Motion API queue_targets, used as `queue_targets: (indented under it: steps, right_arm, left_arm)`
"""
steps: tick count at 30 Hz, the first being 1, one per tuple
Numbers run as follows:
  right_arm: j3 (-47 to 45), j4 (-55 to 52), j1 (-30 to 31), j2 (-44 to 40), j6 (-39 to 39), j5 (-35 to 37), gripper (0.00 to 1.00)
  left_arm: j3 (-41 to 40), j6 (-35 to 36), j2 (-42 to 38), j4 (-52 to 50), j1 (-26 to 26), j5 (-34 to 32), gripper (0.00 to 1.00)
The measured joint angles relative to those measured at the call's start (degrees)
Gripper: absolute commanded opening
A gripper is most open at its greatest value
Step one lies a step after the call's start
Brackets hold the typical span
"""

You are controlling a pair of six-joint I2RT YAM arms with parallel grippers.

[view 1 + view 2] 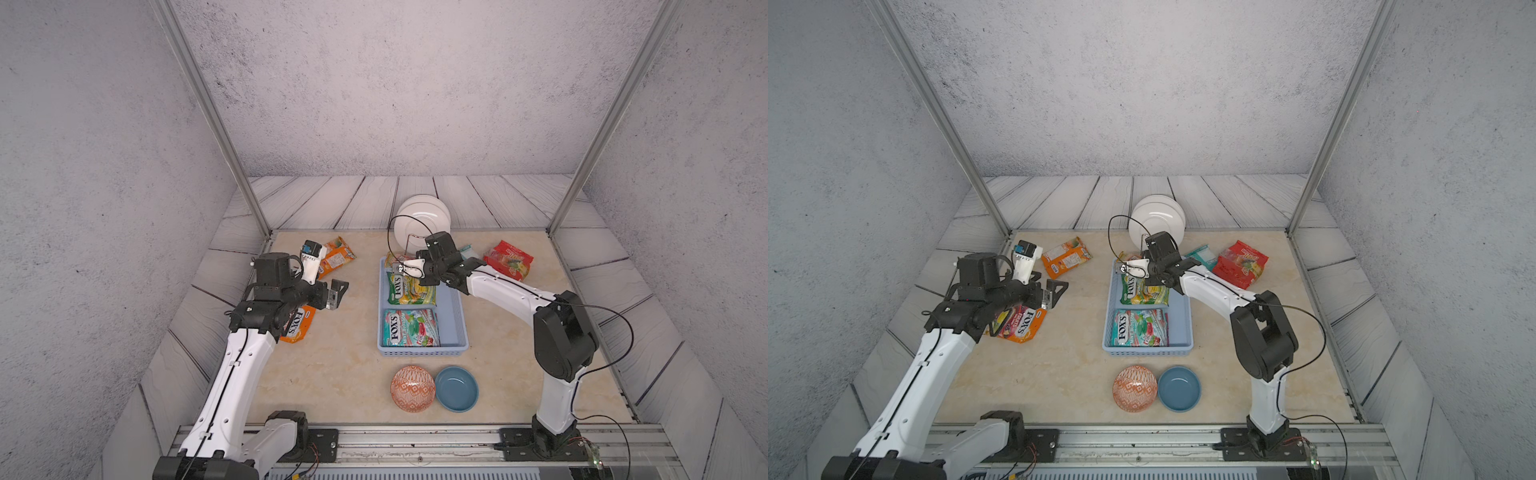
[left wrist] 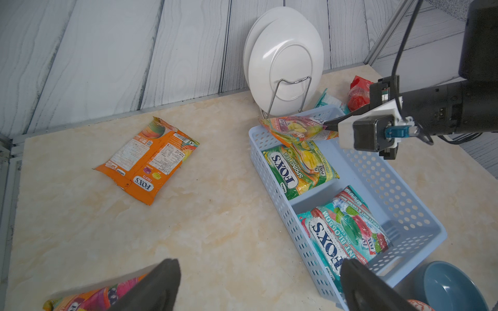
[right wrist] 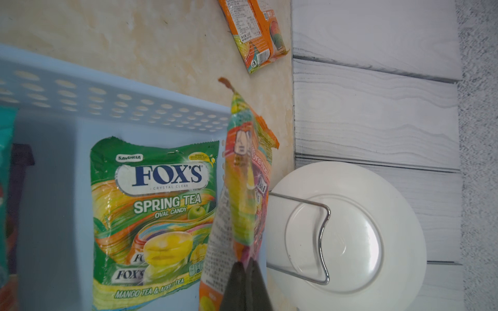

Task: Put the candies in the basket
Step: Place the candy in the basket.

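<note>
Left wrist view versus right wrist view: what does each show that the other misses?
Only left wrist: blue bowl, red bag, near orange bag by the open left claw, and most of the mint bag in the basket. Only right wrist: a close look at the right claw shut on the striped bag, which hangs over the basket's end by the plates. Both: basket, Spring Tea bag, striped bag, plates, far orange bag.

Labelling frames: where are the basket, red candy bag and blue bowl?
basket [image 1: 422, 352]: in a top view, front wall.
red candy bag [image 1: 509, 259]: in a top view, its middle.
blue bowl [image 1: 457, 388]: in a top view, inner floor.
</note>
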Motion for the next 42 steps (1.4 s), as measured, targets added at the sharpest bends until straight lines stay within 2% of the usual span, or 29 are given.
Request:
queue_targets:
  steps: [15, 26, 30, 36, 42]
  right_arm:
    - [-10.32, 5.49, 0.76, 0.72, -5.01, -0.92, 0.00]
    - [-12.41, 10.73, 0.96, 1.25, -6.99, -3.45, 0.00]
    - [-12.39, 10.36, 1.92, 1.55, -7.17, -3.39, 0.24]
    - [-9.35, 2.03, 2.71, 1.51, -4.92, -2.73, 0.46]
    - [-5.73, -2.47, 2.69, 0.72, 4.81, -4.90, 0.49]
  left_arm:
    - [0.00, 0.17, 0.15, 0.07, 0.00, -0.37, 0.99]
    - [0.00, 0.35, 0.17, 0.15, 0.00, -0.35, 0.99]
    - [0.00, 0.33, 0.17, 0.13, 0.00, -0.42, 0.99]
    - [0.00, 0.37, 0.17, 0.15, 0.00, -0.42, 0.99]
    - [0.00, 0.35, 0.17, 0.22, 0.00, -0.15, 0.99]
